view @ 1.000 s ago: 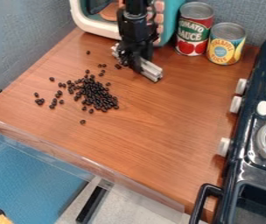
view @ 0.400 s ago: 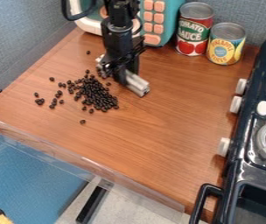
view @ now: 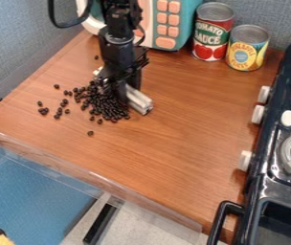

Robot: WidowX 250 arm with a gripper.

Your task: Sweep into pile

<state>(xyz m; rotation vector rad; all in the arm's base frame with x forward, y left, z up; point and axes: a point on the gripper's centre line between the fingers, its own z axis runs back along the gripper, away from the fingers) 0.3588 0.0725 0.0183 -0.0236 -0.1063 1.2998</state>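
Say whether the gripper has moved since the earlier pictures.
Yes: the gripper moved away from the red can, toward the dark bean pile.

The beans [view: 111, 106] are glossy black on the orange-brown tabletop [view: 167, 143] with its darker wood grain. Black covers the gripper [view: 117, 93]; the bar [view: 139, 100] is pale silvery grey. At the tabletop's far edge, the toy oven [view: 185, 14] is teal and white with peach buttons [view: 165, 43]; one can [view: 211, 40] is red and green, the other [view: 246, 52] yellow and blue, both silver-topped. Along the right edge, the stove [view: 273, 167] is blue-black with white knobs [view: 258, 114]. The walls [view: 20, 43] are mottled grey-blue.
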